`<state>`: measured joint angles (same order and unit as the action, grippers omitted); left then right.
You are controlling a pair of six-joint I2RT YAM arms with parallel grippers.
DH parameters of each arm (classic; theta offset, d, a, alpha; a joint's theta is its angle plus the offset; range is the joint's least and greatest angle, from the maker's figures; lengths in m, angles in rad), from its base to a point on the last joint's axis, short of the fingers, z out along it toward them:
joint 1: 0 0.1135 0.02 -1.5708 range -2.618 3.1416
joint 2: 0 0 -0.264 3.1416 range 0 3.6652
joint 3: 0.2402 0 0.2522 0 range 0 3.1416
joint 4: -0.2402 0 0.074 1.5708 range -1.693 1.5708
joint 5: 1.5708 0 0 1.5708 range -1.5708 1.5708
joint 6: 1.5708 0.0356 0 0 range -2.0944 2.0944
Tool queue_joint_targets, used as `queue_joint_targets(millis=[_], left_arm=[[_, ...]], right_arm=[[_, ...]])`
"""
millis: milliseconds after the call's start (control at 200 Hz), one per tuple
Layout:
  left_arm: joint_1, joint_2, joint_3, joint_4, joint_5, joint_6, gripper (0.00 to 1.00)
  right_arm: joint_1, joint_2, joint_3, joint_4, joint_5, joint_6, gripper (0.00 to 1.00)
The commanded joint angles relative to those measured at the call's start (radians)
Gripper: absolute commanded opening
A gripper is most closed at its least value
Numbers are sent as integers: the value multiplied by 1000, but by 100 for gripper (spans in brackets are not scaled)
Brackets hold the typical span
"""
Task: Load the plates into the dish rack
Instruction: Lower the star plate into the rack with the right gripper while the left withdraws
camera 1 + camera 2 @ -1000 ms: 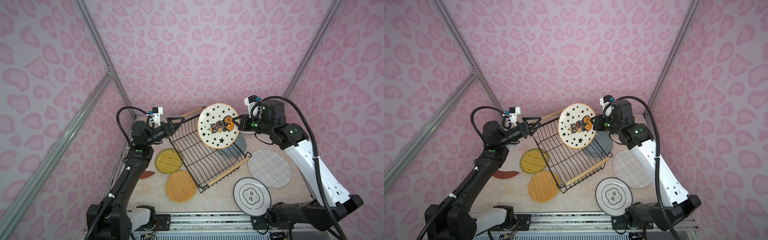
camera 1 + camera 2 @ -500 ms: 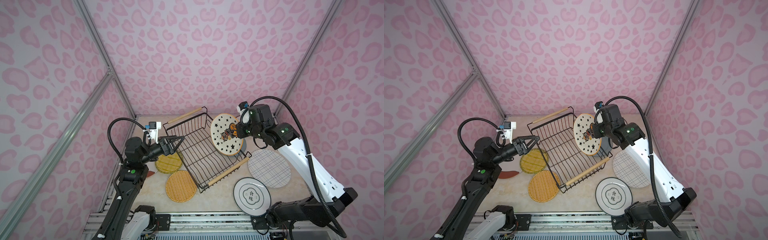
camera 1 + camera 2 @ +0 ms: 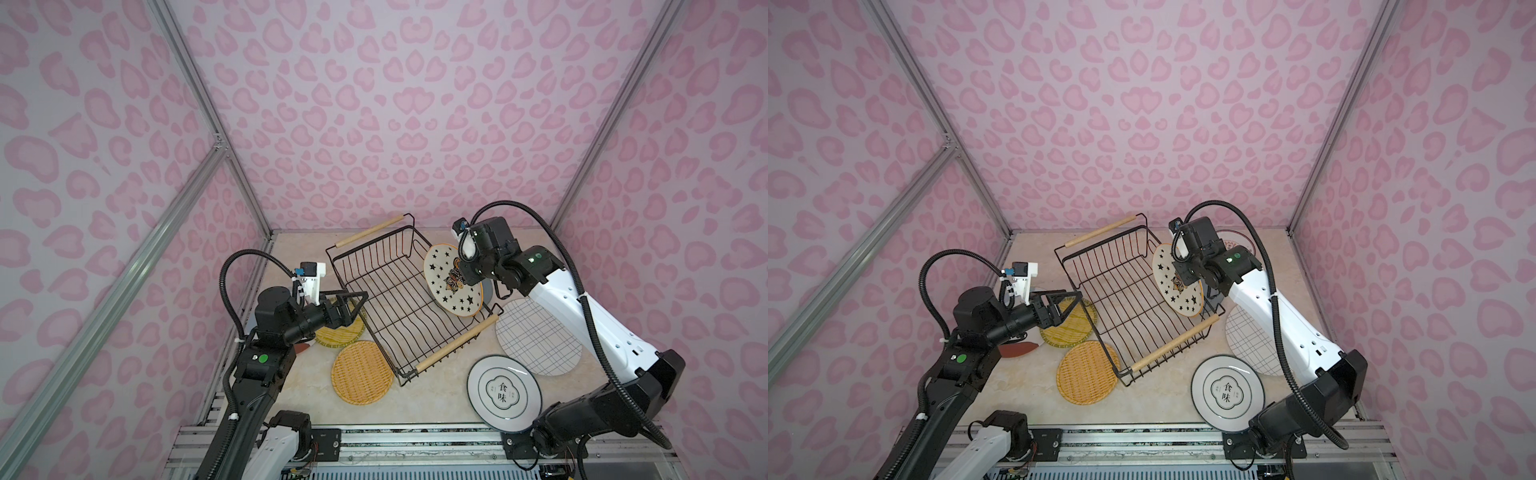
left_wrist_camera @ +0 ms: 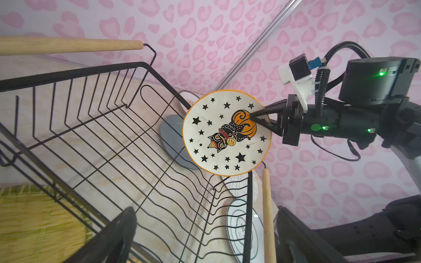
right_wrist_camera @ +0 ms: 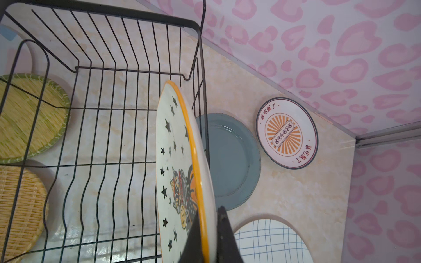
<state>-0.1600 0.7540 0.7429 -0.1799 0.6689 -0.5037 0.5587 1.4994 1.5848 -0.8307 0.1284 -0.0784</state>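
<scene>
The right gripper (image 5: 210, 241) has its jaws pressed together on the orange rim of the starred plate (image 3: 451, 286), one finger on the printed face and one on the back. In the right wrist view the rim runs up from between the jaws at the bottom centre. The plate stands on edge, tilted, just inside the right-hand end wall of the dish rack (image 3: 374, 249), right of centre in both top views. I cannot tell whether its lower rim touches the wires.

The left gripper (image 3: 357, 307) hangs at the rack's left side with its jaws spread and empty, over a greenish woven plate (image 3: 336, 334).

On the desk (image 3: 307, 395) outside the rack lie a grey-blue plate (image 5: 232, 159), a sunburst plate (image 5: 287, 133), a grid plate (image 3: 538, 336), a plate with Chinese characters (image 3: 503, 392) and a yellow woven plate (image 3: 361, 372).
</scene>
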Motion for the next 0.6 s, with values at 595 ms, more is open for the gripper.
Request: queue_joint_targets(millis=[595], left_arm=[[-4,-36,-13,-92,-46,82,98]], right_arm=[[26,87,-88,194,171,-39,0]])
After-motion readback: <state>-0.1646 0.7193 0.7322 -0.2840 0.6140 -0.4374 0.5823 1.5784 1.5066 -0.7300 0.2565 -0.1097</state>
